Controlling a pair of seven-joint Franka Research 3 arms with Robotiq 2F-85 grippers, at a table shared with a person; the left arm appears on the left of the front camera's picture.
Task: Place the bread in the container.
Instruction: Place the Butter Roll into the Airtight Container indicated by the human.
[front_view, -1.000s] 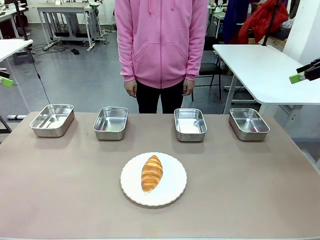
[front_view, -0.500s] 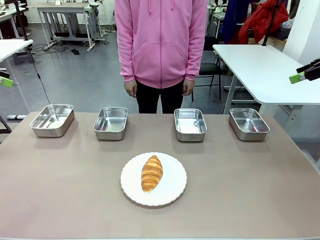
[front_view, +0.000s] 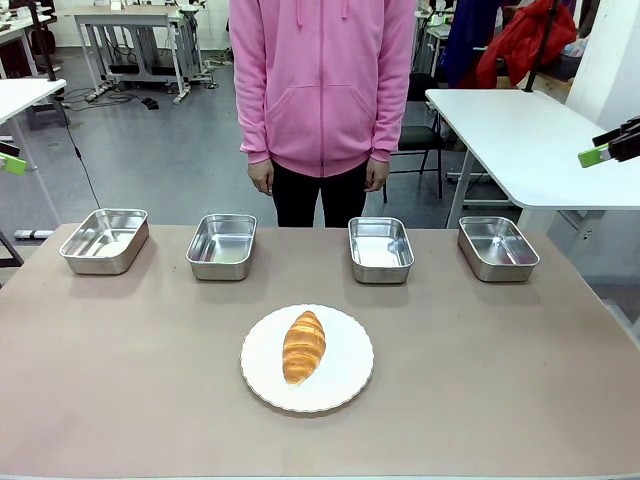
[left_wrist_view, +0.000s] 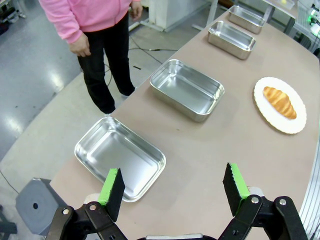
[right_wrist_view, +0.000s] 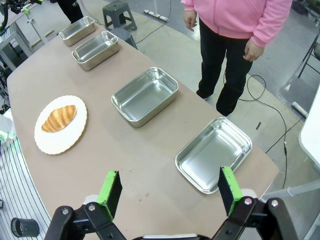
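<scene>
At the far left, we find the left hand (left_wrist_view: 173, 187) raised clear of the counter (front_view: 120, 390), its two green-padded fingers spread wide with nothing between them. From its wrist we look down along the whole row of pans. Moving rightward along the counter's far edge, we count four matching shiny steel pans, set well apart from one another: the leftmost container (front_view: 104, 240), the second container (front_view: 221, 246), the third container (front_view: 380, 249) and the rightmost container (front_view: 497, 247). We cannot tell which of the four is the one meant for the task. Between the second and third, but nearer to our side, a round white plate (front_view: 345, 370) sits on the counter. The bread (front_view: 303, 346) lies on the middle of it, in none of the pans, its length running roughly toward the far side with a slight tilt, and it touches only the plate. Beyond that same middle gap a person (front_view: 322, 90) in a pink hoodie stands at the far side, arms hanging down, away from the pans. At the far right, the right hand (right_wrist_view: 170, 191) is likewise held up off to the side of the counter, fingers wide apart and holding nothing, with the rightmost container nearest below it.
</scene>
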